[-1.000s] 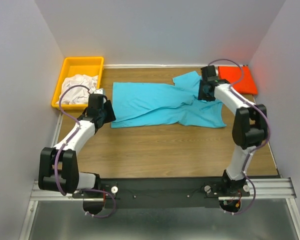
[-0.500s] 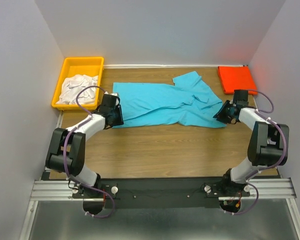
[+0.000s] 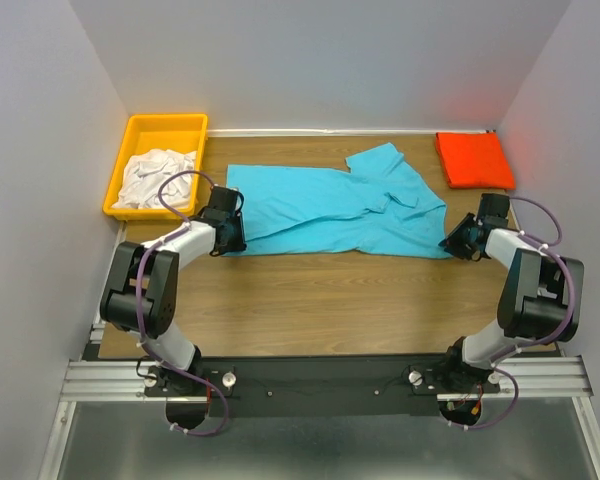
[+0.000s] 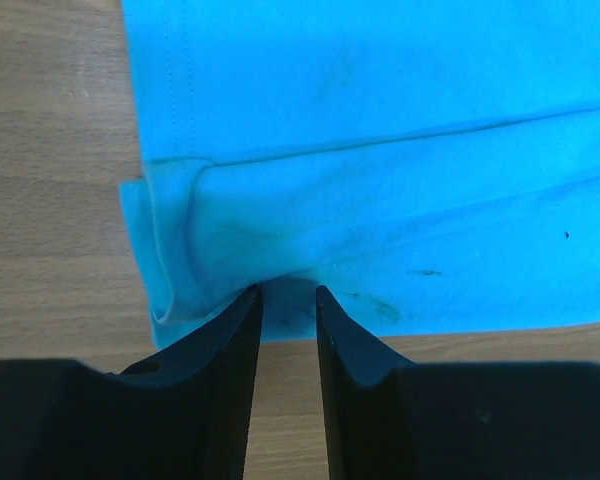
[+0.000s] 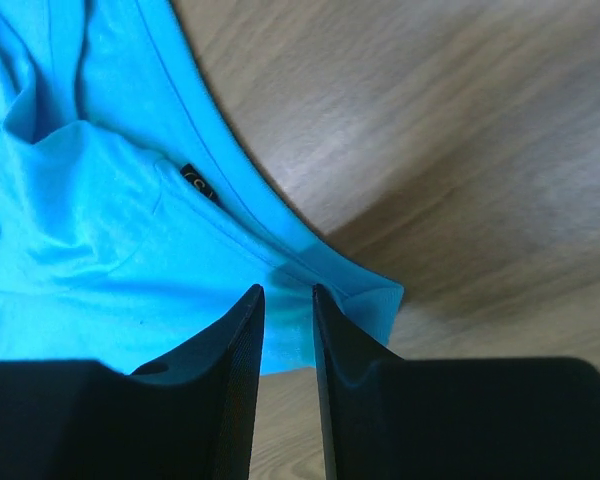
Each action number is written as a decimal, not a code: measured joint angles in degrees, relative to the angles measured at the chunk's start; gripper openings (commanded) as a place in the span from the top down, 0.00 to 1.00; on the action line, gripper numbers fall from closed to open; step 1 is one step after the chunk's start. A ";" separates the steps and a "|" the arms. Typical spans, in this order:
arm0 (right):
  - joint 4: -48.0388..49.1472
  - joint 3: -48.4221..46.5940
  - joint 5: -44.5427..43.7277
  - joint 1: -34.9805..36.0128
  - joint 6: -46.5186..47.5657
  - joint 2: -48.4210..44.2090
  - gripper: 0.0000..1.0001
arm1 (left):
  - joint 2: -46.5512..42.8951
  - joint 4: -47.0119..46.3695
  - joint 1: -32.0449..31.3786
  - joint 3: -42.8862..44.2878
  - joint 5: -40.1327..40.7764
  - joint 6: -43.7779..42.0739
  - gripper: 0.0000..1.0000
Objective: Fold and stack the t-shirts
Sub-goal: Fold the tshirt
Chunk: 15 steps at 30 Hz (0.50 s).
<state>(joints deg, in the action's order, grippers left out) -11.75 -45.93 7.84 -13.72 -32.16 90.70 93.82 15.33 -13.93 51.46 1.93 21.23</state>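
Now | 1 turquoise t-shirt (image 3: 330,208) | 1 orange-red t-shirt (image 3: 473,160) | left fingers (image 4: 228,350), right fingers (image 5: 238,350) each pinching turquoise edge

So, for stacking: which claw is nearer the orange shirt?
Right. The right claw, at the turquoise shirt, is just nearside of the orange shirt; the left claw is far across.

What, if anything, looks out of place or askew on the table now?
The turquoise t-shirt lies rumpled: cloth is bunched in folds toward its right end, and its near-left hem corner is doubled over. The white shirts sit crumpled in the yellow bin.
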 measured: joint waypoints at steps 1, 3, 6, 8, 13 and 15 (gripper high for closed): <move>0.00 0.28 -0.59 -0.20 0.02 -0.42 0.67 | -0.07 0.28 0.09 0.00 0.15 -0.04 0.64; -0.02 0.68 -2.36 -0.39 0.20 -1.07 0.67 | -0.61 0.94 0.50 -0.31 0.50 0.00 0.64; -0.07 0.96 -4.57 -0.39 0.55 -1.55 0.67 | -1.70 3.21 1.29 -0.70 1.11 0.00 0.63; -0.11 1.03 -5.97 -0.39 0.74 -1.73 0.67 | -1.79 4.55 1.68 -0.50 1.29 -0.02 0.63; -0.17 1.03 -8.90 -0.39 1.53 -1.88 0.67 | -1.77 7.41 2.54 0.90 2.14 -0.52 0.61; -0.20 1.03 -9.44 -0.39 1.95 -1.88 0.67 | -1.77 8.09 2.97 1.09 2.25 -0.63 0.54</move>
<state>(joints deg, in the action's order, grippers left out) -11.94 -44.91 -1.61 -14.11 -30.22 88.82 92.05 23.42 -10.96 52.56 4.19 20.60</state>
